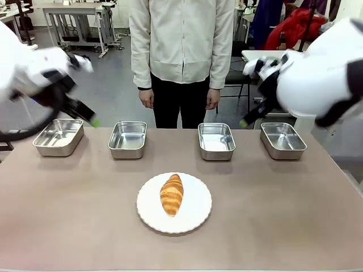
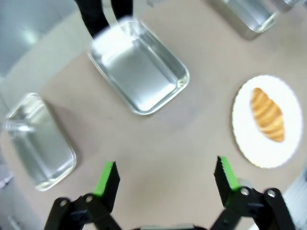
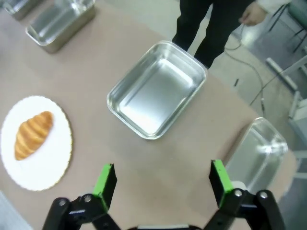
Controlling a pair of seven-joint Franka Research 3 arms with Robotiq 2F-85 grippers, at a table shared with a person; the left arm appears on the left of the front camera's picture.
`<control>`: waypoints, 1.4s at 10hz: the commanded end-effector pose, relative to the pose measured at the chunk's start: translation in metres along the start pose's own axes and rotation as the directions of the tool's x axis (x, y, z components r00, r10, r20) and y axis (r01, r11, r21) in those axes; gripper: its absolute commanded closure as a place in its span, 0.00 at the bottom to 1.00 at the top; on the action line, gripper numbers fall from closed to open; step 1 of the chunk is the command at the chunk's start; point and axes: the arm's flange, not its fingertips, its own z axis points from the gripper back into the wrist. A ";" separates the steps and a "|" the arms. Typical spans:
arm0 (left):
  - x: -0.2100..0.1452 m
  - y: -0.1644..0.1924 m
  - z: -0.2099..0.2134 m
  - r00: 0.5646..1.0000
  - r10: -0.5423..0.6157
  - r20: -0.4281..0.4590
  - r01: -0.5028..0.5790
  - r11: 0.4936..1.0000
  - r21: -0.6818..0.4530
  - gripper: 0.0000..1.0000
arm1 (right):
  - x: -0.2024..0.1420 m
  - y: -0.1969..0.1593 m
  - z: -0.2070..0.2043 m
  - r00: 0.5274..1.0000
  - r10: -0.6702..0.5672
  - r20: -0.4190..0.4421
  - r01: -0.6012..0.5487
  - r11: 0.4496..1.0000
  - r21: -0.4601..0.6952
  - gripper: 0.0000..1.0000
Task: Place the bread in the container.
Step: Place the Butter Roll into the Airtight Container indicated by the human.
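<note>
The bread [image 1: 172, 194], a golden croissant, lies untouched at the centre of the frame on a white scalloped plate [image 1: 195, 218], its length running toward the top of the picture. Both robot arms are moving fast at the upper corners. The left gripper [image 1: 92, 120], at upper left, has its green-padded fingers spread wide with nothing between them. The right gripper [image 1: 245, 120], at upper right, is splayed just as wide and just as empty. Four steel containers line the middle band of the table [image 1: 68, 226], all bare inside: the outer-left container [image 1: 54, 150], the inner-left container [image 1: 126, 154], the inner-right container [image 1: 217, 156] and the outer-right container [image 1: 281, 154]. A person [image 1: 181, 56] stands behind the row at top centre, hands hanging at the sides. Nothing here shows which container is meant. The step in hand appears to be the reach for the bread, and either arm is placed to make it. To do it well, the chosen gripper would likely come straight down over the thick middle of the croissant. One finger should sit on each long flank, across the narrow width rather than over the tapered ends. The closure ought to be gentle, since a flaky crust may crush or shed. The pads should stop short of scraping the plate, which could skid. A clean vertical lift before travelling toward the row should clear the plate's edge and the containers' rolled rims.
</note>
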 end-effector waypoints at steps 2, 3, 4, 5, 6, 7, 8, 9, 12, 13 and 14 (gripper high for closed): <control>0.005 0.098 0.068 0.997 -0.061 -0.042 0.054 0.989 -0.139 0.00 | -0.007 -0.098 0.038 0.997 0.053 0.052 -0.059 0.989 0.138 0.00; -0.007 0.125 0.091 0.995 -0.102 -0.008 0.098 0.975 -0.201 0.00 | -0.021 -0.128 0.049 0.993 0.074 0.089 -0.090 0.979 0.183 0.00; -0.020 0.148 0.109 0.988 -0.149 0.032 0.152 0.963 -0.222 0.00 | -0.036 -0.152 0.060 0.989 0.054 0.136 -0.083 0.973 0.217 0.00; -0.038 0.164 0.118 0.983 -0.167 0.071 0.179 0.960 -0.215 0.00 | -0.052 -0.168 0.065 0.984 0.065 0.164 -0.103 0.965 0.241 0.00; -0.054 0.173 0.117 0.979 -0.183 0.087 0.199 0.952 -0.233 0.00 | -0.066 -0.173 0.066 0.973 0.102 0.207 -0.153 0.957 0.247 0.00; -0.056 0.169 0.102 0.979 -0.190 0.071 0.198 0.971 -0.135 0.00 | -0.070 -0.179 0.063 0.978 -0.013 0.209 -0.050 0.955 0.292 0.00; -0.052 0.166 0.129 0.985 -0.162 0.062 0.171 0.965 -0.198 0.00 | -0.064 -0.164 0.079 0.981 0.070 0.178 -0.108 0.972 0.209 0.00; -0.052 0.166 0.129 0.985 -0.162 0.062 0.171 0.965 -0.198 0.00 | -0.064 -0.164 0.079 0.981 0.070 0.178 -0.108 0.972 0.209 0.00; -0.052 0.166 0.129 0.985 -0.162 0.062 0.171 0.965 -0.198 0.00 | -0.064 -0.164 0.079 0.981 0.070 0.178 -0.108 0.972 0.209 0.00; -0.053 0.167 0.125 0.982 -0.183 0.044 0.188 0.965 -0.182 0.00 | -0.065 -0.162 0.076 0.982 0.077 0.170 -0.115 0.968 0.224 0.00; -0.052 0.174 0.147 0.981 -0.180 0.073 0.192 0.953 -0.236 0.00 | -0.063 -0.179 0.099 0.969 0.055 0.243 -0.109 0.971 0.215 0.00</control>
